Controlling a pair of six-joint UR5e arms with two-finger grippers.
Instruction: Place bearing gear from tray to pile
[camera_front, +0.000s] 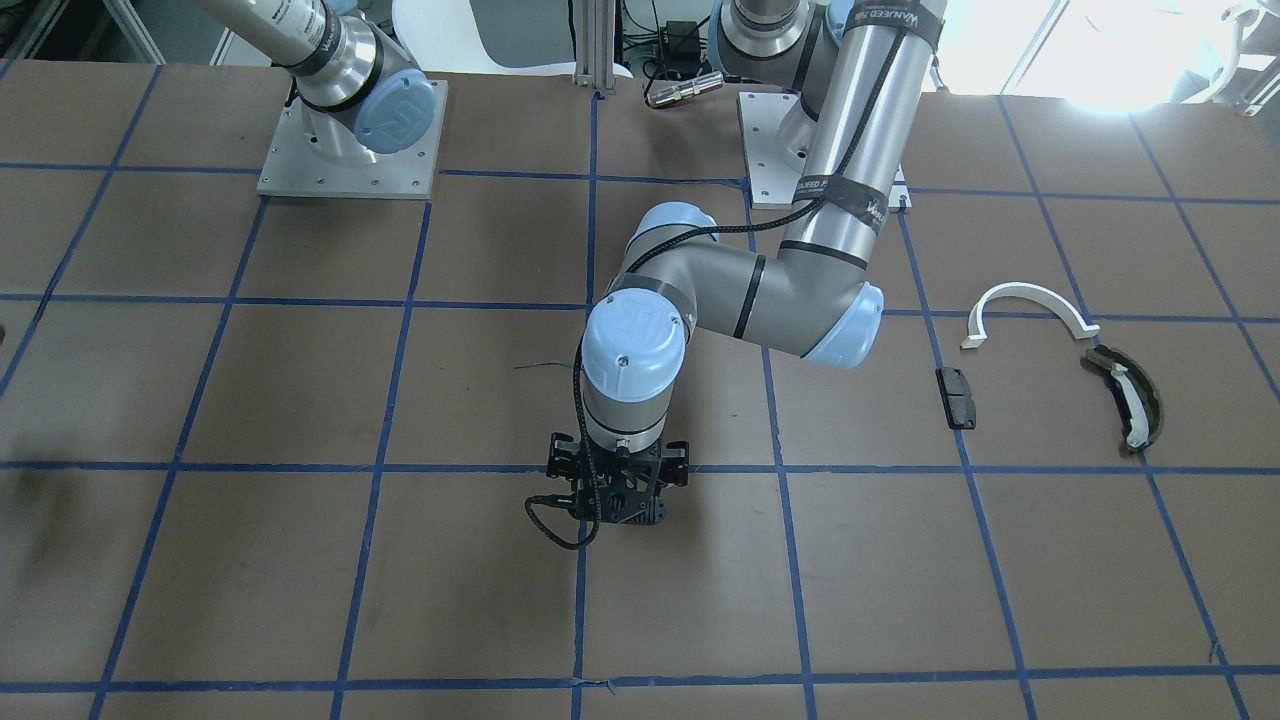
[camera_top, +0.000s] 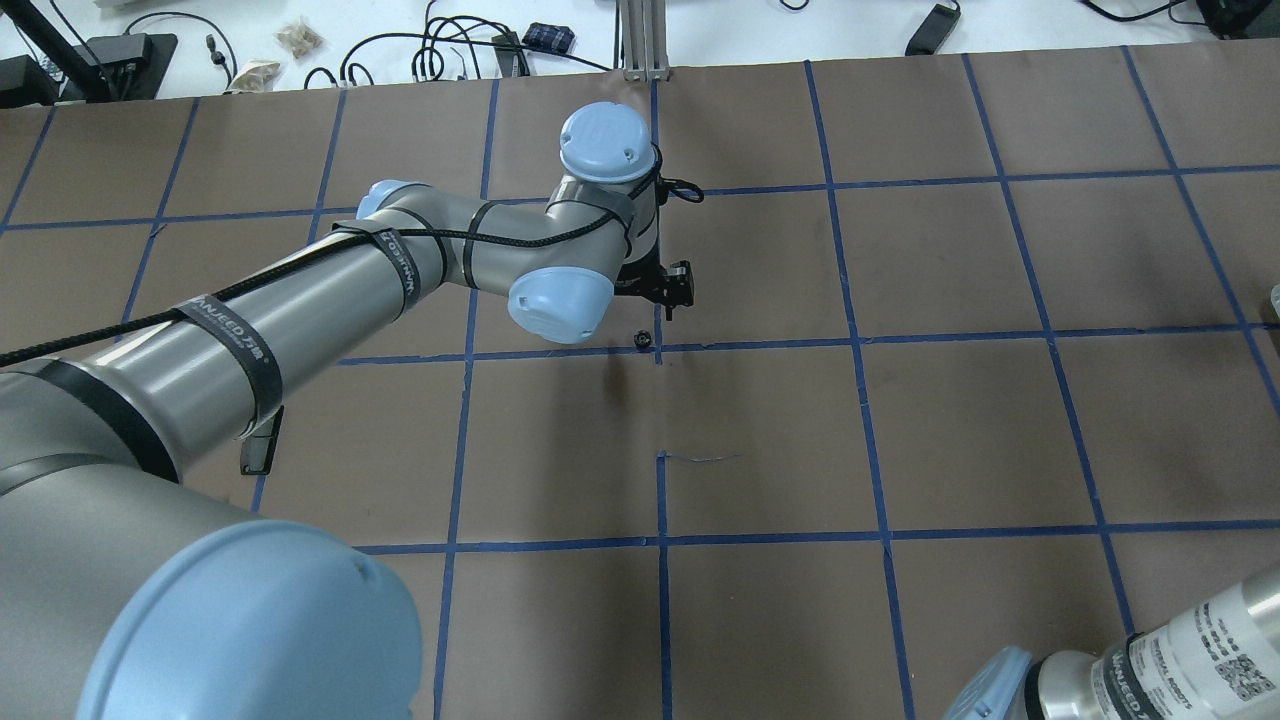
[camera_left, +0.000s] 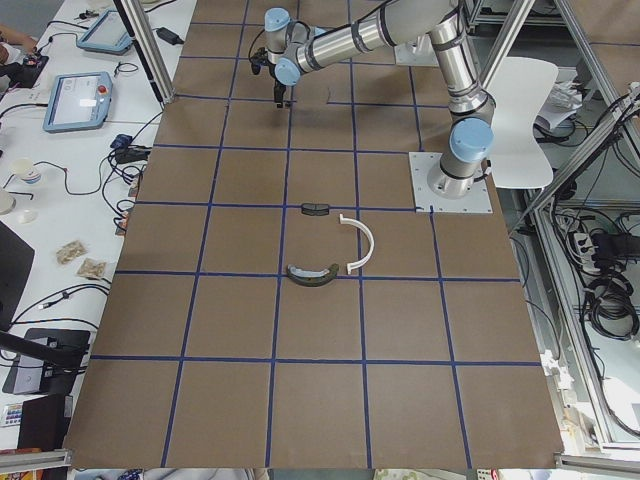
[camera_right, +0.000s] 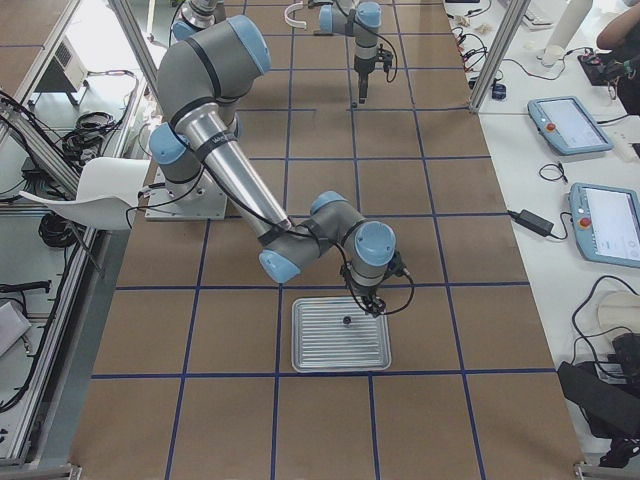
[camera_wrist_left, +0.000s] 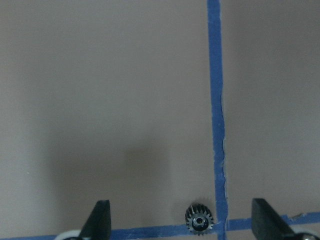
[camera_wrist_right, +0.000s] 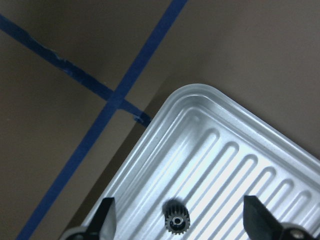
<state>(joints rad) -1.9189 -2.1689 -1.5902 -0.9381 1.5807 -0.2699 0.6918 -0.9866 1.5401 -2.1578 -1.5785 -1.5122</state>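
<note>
A gear (camera_wrist_right: 176, 220) is seated in the tray (camera_wrist_right: 240, 160); in the front-facing view, the block (camera_front: 957, 397) is placed at seven o'clock from the half-ring (camera_front: 1025, 291).

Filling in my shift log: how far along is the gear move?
Done: nothing, no gear lies by the pile. In hand: nothing gripped; the open left pincer hangs over a loose gear on the table, the open right pincer hangs over a second gear in the tray. Left: carrying gears to the pile.
</note>
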